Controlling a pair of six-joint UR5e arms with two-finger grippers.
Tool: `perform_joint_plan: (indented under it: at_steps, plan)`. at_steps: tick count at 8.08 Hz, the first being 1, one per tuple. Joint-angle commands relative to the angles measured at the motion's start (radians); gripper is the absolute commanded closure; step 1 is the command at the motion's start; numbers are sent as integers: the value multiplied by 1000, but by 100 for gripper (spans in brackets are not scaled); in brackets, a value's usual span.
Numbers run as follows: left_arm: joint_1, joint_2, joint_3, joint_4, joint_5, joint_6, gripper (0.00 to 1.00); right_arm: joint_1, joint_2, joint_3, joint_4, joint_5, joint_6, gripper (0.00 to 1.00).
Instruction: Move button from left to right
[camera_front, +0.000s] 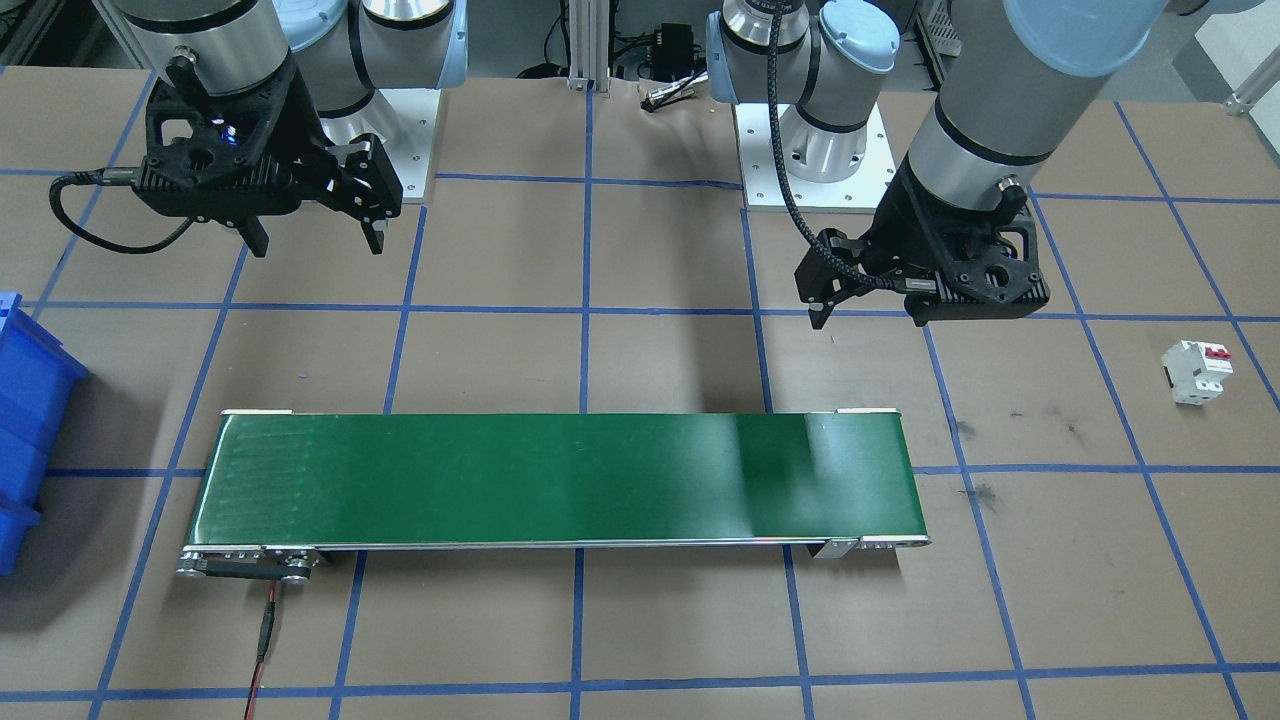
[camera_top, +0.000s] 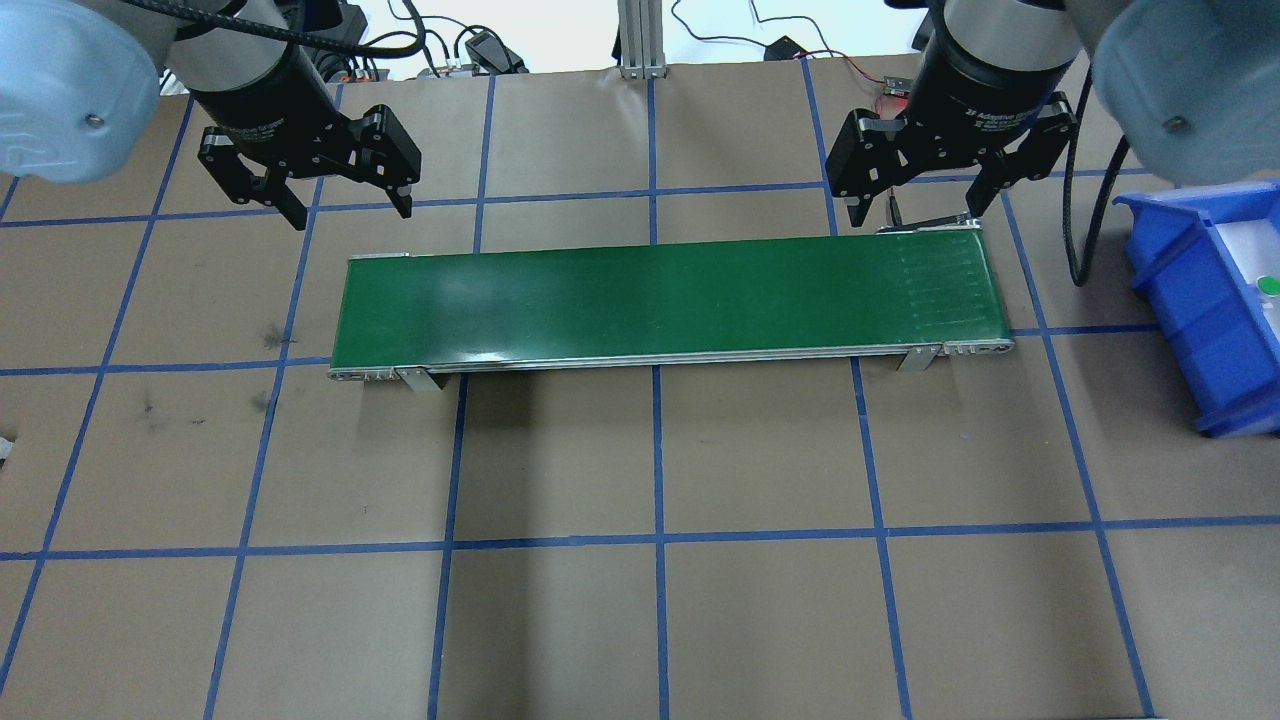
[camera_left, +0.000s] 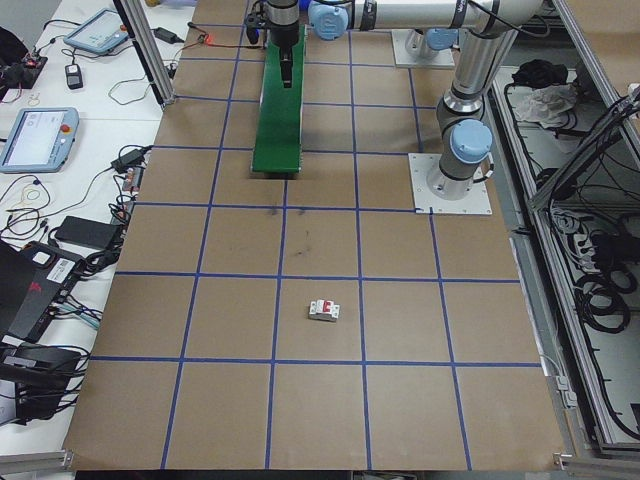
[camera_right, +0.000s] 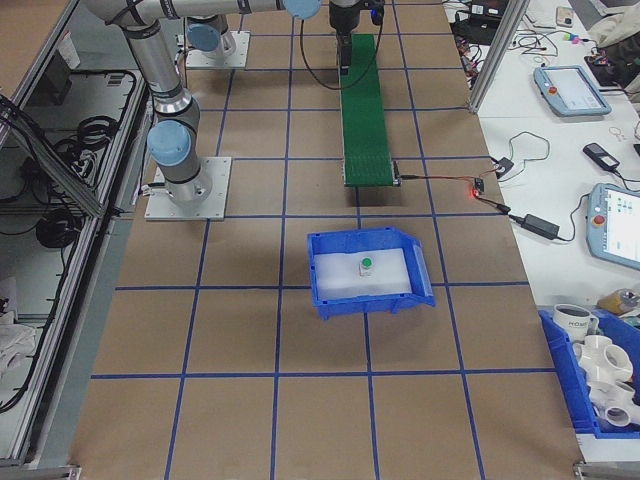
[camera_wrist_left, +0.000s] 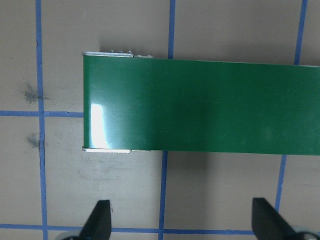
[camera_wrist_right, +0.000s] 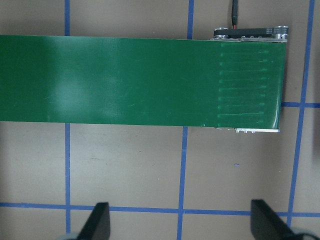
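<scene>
Here the left tool (camera_top: 345, 205) hangs released and empty above the counter (camera_top: 640, 620), just off one end of the green conveyor belt (camera_top: 660, 300). At the belt's other end the right tool (camera_top: 915, 205) hangs spread wide too, holding nothing. Farther out beyond the right tool, the button (camera_right: 366, 266) lies inside the blue bin (camera_right: 330, 290), well apart from both.
</scene>
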Motion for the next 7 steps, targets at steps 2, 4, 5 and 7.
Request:
perform_joint_plan:
  at_steps: [2,4,5,7]
  plan:
    - [0,0,-6,-1,1,0,0,-2,1,2,1,-15,0,0]
    - [0,-2,-9,6,1,0,0,-2,6,2,-10,-12,0,0]
    - [0,-3,-8,6,1,0,0,-2,5,2,-10,-16,0,0]
    - [0,-3,-8,6,1,0,0,-2,3,0,-13,-55,-46,0]
